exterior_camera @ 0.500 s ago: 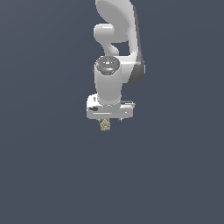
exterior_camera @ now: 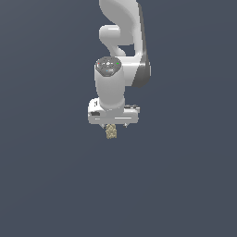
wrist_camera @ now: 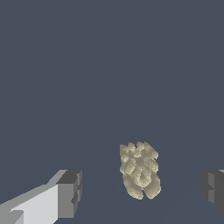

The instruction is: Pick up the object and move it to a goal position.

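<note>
My tool [exterior_camera: 111, 126] points straight down from my white arm [exterior_camera: 121, 28], which drops in from 12 o'clock in the exterior view. Its fingers are spread wide: in the wrist view one dark pad [wrist_camera: 70, 192] and the other [wrist_camera: 213, 189] stand well apart, and neither touches anything. The lump [wrist_camera: 139, 169], tan and knobbly, lies between them, about midway, with a clear gap on each side. In the exterior view the lump [exterior_camera: 110, 132] shows just under my tool's white body, at 6 o'clock from it, far narrower than the tool. The worktop [exterior_camera: 185, 185] is a plain dark blue-grey all around; whether the lump rests on it I cannot tell.
</note>
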Controlling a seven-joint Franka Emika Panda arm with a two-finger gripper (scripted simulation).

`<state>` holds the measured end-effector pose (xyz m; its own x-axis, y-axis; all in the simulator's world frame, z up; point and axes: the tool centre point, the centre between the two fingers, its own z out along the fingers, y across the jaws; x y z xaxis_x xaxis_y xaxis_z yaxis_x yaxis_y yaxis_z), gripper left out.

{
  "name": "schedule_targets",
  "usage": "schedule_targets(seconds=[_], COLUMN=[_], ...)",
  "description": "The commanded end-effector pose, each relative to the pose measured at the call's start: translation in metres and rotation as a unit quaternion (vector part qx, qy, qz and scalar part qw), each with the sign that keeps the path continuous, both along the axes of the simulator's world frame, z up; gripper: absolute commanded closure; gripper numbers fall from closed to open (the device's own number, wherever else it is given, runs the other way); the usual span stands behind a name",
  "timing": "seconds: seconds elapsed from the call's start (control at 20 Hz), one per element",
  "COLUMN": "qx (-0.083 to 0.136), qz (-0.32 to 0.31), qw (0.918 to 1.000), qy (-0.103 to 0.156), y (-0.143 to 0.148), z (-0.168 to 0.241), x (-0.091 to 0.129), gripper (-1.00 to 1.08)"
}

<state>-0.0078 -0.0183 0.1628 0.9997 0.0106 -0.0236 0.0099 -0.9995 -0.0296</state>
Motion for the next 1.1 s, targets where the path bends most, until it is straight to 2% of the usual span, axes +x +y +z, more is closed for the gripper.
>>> schedule_targets(seconds=[0.0, 0.45, 1.05], qx=[0.002, -0.001, -0.012], qz=[-0.002, 0.008, 0.048], qw=[1.0000, 1.0000, 0.9987], qy=[0.000, -0.002, -0.011], y=[-0.001, -0.006, -0.023], z=[0.002, -0.009, -0.052], x=[0.000, -0.007, -0.042], gripper=[-0.92, -0.92, -0.92])
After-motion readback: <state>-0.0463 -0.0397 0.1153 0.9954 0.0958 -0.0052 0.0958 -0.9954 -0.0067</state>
